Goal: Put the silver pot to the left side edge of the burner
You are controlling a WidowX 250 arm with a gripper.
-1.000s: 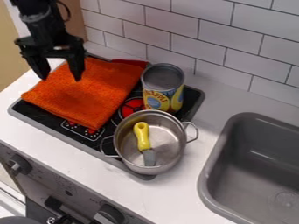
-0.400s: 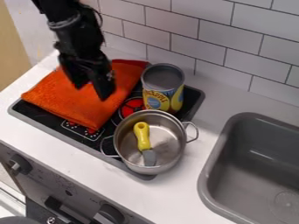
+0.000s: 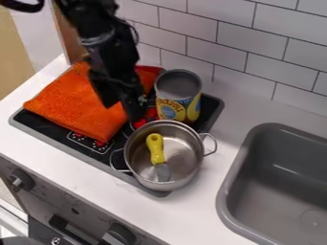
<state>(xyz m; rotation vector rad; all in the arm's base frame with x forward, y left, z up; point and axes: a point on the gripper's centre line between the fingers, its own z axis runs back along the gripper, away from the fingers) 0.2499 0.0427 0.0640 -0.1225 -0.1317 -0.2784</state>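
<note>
A utensil (image 3: 156, 150) lies in the pot (image 3: 185, 158). Beneath the pot is the cooktop (image 3: 51, 131), stretching out to its left. Just behind the pot stands a can (image 3: 178, 105); behind and left lies a towel (image 3: 70, 105). The sink (image 3: 231, 184) is to its right, the wall (image 3: 243, 52) behind.
</note>
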